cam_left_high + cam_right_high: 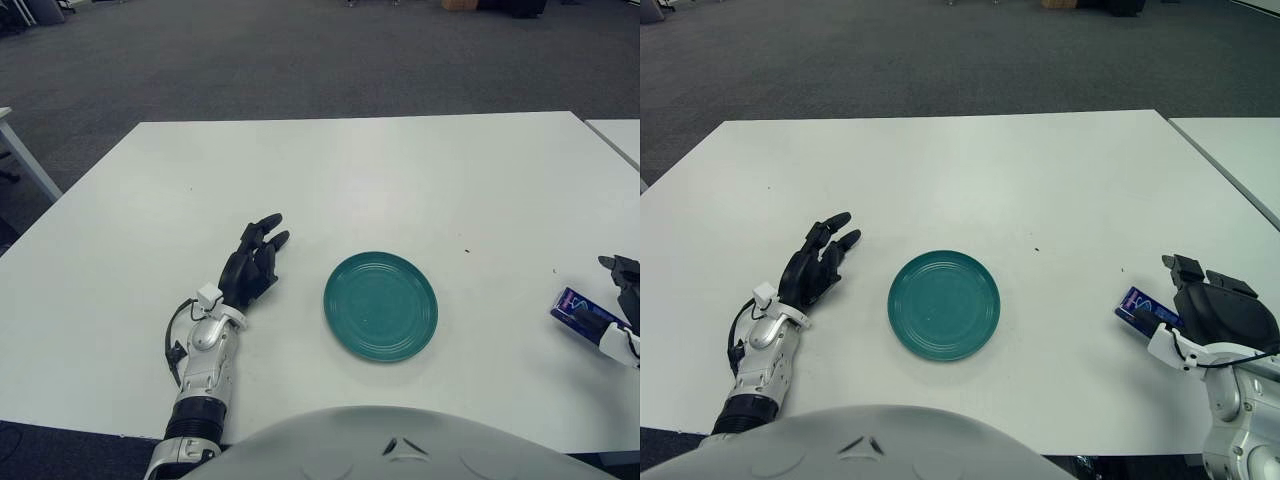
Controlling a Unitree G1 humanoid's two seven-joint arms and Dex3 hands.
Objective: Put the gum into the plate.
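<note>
Reaching step: right hand (pixel 1215 315), fingers open, touches the small blue gum pack (pixel 1137 303) at 3 o'clock of the round teal plate (pixel 944 304); next, close and lift. Left hand (pixel 815 265) idles open at 9 o'clock.

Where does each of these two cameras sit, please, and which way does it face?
Left eye view: on the head, looking forward and down at the white table; the left robot hand shows whole, the right one only at the frame's edge.
Right eye view: slightly to the right, same aim; the right robot hand shows by the gum.
Both share the green plate, empty, and the torso's grey top.
</note>
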